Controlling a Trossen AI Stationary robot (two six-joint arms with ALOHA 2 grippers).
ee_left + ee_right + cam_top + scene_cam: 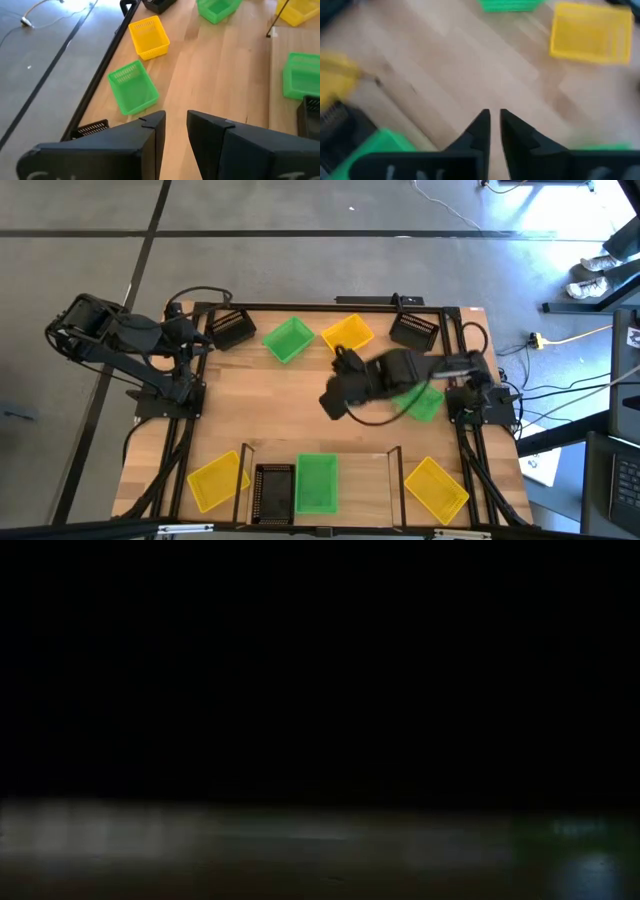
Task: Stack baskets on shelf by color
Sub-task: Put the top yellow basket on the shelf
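Hovering mid-worktop, the right tool was nearly closed, gripping nothing. Small perforated plastic baskets, like the green one, lay scattered; probably light and stiff, best pinched by a rim.

Green, yellow and black baskets (perforated sides) on pale wood table.

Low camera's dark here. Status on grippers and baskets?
Left gripper parked at table's left edge, empty. Right gripper mid-table, nearly closed, empty. Black basket, green basket on shelf. Nothing blocking.
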